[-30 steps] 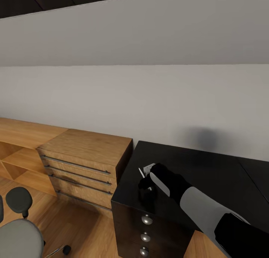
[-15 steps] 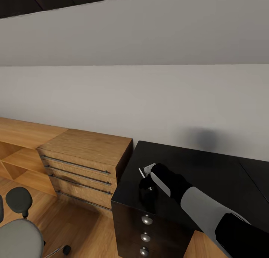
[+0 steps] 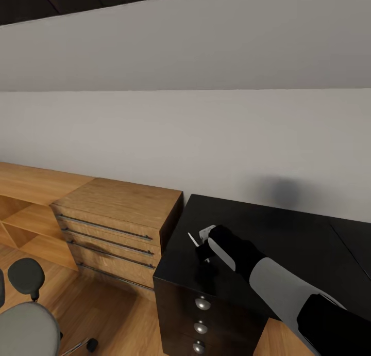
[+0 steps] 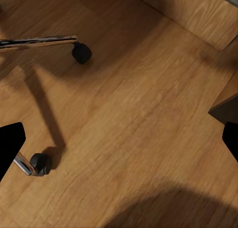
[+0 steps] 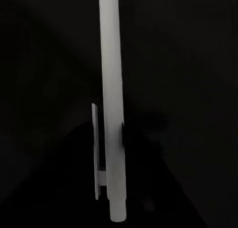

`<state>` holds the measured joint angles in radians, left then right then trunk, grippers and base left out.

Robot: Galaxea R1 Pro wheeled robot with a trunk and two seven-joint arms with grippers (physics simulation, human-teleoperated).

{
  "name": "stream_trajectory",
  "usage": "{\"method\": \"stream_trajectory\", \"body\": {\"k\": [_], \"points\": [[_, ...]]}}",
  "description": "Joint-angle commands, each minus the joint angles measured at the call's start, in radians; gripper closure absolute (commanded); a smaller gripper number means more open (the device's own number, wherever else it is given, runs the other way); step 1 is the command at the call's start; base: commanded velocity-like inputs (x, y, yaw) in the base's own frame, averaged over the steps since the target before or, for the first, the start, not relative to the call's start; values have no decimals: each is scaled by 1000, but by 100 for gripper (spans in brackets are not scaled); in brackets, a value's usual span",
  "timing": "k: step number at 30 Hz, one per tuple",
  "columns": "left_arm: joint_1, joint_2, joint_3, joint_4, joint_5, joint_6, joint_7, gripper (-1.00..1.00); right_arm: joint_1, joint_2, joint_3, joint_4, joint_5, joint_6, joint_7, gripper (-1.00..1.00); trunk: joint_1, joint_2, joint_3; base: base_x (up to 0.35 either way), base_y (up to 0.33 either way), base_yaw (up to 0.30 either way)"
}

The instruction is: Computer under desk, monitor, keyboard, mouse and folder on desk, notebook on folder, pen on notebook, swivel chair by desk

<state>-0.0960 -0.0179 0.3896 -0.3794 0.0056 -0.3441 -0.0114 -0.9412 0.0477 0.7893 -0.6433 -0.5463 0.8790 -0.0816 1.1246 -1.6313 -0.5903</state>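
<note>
Lowest in the head view, near edge: the grey upholstered swivel chair (image 3: 23,327) with black armrest, on the wooden plank floor (image 3: 108,314), well apart from the black-topped desk (image 3: 288,232). The left wrist view looks down on the same floor, chrome base spokes and black casters (image 4: 81,52) in sight; left end effector (image 4: 119,139) with black fingertips (image 4: 9,143) set wide apart at the frame edges, nothing between them.

Mid-distance: right arm reaches across the worktop corner above the black drawers with round silver knobs (image 3: 202,304). Right end effector (image 3: 202,245) pinches the thin white pen (image 3: 195,239), which pokes out beyond it; the right wrist view shows the pen (image 5: 112,104) as a long pale shaft with a clip, over dark worktop.

Beyond: light wooden drawer unit (image 3: 116,227) beside the desk, then plain grey wall (image 3: 185,139).

Progress, judged: pen in hand but not yet placed. The visible worktop is bare, and the chair is not yet beside it. Much appears left.
</note>
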Motion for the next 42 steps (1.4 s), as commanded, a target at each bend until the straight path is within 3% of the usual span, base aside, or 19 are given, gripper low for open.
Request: {"method": "stream_trajectory", "body": {"k": [1,17,35,40,42], "points": [[-1,-1,3,0,0,-3,-1,-100,-1,-1,4,-1,-24,1,-9,100,0,0,-1,0,0,0],[0,1,3,0,0,-1,-1,-100,-1,-5,4,-1,-24,1,-5,100,0,0,-1,0,0,0],[-1,1,3,2,0,-1,1,-100,-1,-5,-3,0,-27,2,-7,100,-69,126,55,0,0,0],[-1,0,3,2,0,-1,2,-100,-1,-5,-30,-5,-31,25,-7,100,-88,161,71,0,0,0],[-1,0,4,3,0,-1,2,-100,-1,-4,-60,-7,-32,38,-9,100,-96,175,77,0,0,0]]}}
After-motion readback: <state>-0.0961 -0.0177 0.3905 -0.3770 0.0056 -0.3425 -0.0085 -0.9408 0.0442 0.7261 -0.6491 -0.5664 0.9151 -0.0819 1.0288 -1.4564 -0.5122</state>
